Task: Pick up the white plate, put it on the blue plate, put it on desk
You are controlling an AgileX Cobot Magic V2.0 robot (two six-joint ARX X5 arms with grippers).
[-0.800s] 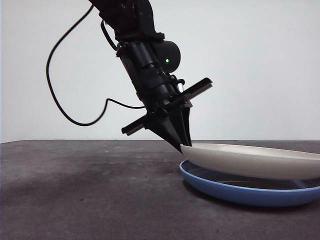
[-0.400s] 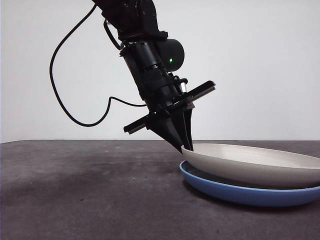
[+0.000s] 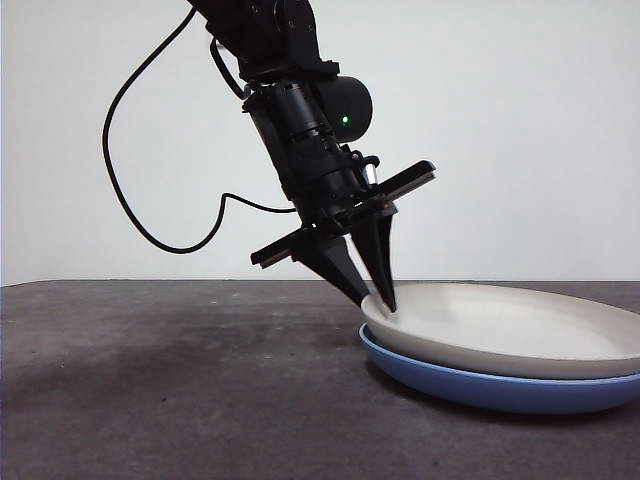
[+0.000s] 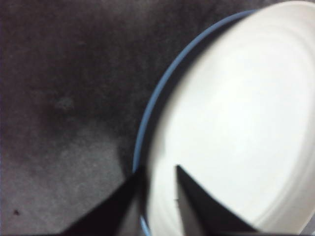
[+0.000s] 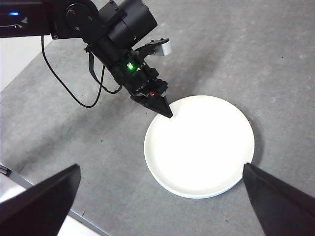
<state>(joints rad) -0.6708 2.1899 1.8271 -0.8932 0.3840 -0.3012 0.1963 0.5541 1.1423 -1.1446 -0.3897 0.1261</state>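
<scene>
**Op:** Where does my white plate sit?

**Spotter:** Your white plate (image 3: 505, 330) lies flat inside the blue plate (image 3: 480, 388), nested rim over rim. In the front view you see only a blue crescent showing below the white one. The stack rests on the counter (image 3: 170, 380). From the right wrist view the white plate (image 5: 199, 145) covers the blue one almost wholly.

**Op:** And my left hand?

**Spotter:** Your left hand (image 3: 372, 296) is at the white plate's near-left rim, coming down at a slant from above. Its two jaws are parted and straddle that rim: one tip stands outside the plate, the other inside over the white surface. The left wrist view shows the same hand (image 4: 157, 173), with one jaw over the blue plate's edge (image 4: 147, 115) and the other on the white plate (image 4: 236, 128). The gap between them is plain, so it is released, not pinching the rim. Whether a tip touches the plate, I cannot tell.

**Op:** My right hand?

**Spotter:** Your right hand (image 5: 162, 174) hangs high over the white plate, well apart from it, jaws spread wide and holding nothing. From there you also see the left hand (image 5: 165, 110) with its tips at the white plate's rim, a green light lit on its arm.
</scene>
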